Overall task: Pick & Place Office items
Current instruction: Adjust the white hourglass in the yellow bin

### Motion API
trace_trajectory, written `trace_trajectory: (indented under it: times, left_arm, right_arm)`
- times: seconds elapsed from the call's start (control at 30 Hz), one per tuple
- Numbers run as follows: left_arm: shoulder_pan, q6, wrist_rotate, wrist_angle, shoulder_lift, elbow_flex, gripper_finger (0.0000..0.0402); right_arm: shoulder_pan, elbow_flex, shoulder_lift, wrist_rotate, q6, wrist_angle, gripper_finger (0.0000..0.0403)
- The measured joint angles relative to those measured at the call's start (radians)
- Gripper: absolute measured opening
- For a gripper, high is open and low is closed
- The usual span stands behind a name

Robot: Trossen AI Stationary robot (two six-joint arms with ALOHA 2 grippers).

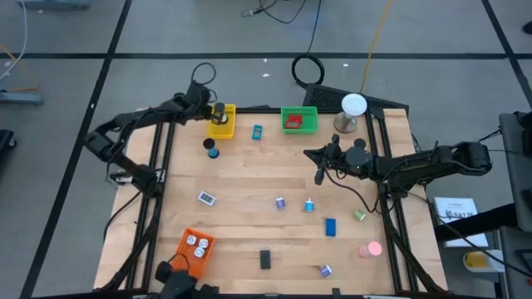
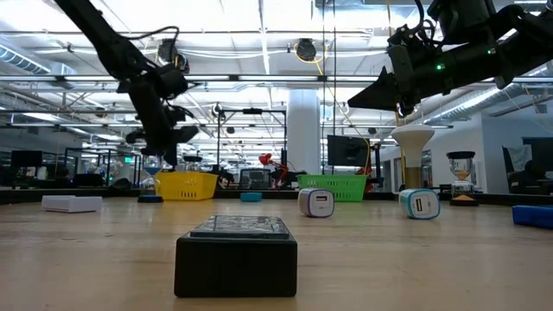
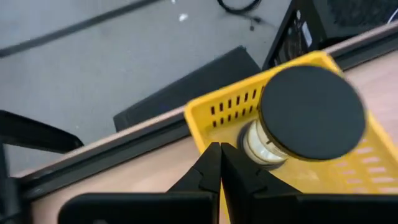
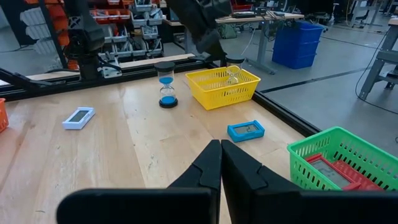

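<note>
My left gripper (image 1: pixel 213 112) (image 3: pixel 221 163) is shut and holds nothing. It hangs over the yellow basket (image 1: pixel 221 123) (image 3: pixel 217 112) at the far left. In that basket lies a timer with a black disc end (image 3: pixel 311 112). My right gripper (image 1: pixel 319 173) (image 4: pixel 221 158) is shut and holds nothing, level above the table's right middle. Office items lie loose on the wood. Among them are a blue sand timer (image 1: pixel 211 148) (image 4: pixel 166 84) standing upright, a flat blue piece (image 1: pixel 257 131), a white piece (image 1: pixel 206 198), a blue block (image 1: pixel 331 226) and a black block (image 1: pixel 265 259) (image 2: pixel 236 255).
A green basket (image 1: pixel 299 120) holding a red piece stands at the far middle. An orange basket (image 1: pixel 195 249) with white bits sits at the near left. A white funnel-shaped top on a grey stand (image 1: pixel 353 108) is at the far right. Small USB chargers and a pink piece (image 1: pixel 371 248) lie on the near right.
</note>
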Motion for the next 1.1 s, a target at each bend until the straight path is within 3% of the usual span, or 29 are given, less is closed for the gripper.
trace_trajectory:
  times: [0.23,0.67,1.1]
  left_arm:
    - [0.0,-0.054,0.026,0.048,0.083,0.034,0.001]
    - [-0.007,-0.109,0.127,0.094,0.086,0.034,0.001]
    - [-0.024,-0.103,0.131,0.086,0.086,0.034,0.001]
  right_arm:
    - [0.0,0.0,0.0,0.0,0.0,0.0,0.0002]
    - [0.0,0.0,0.0,0.0,-0.002,0.0,0.0002]
    - [0.0,0.0,0.0,0.0,-0.001,0.0,0.0002]
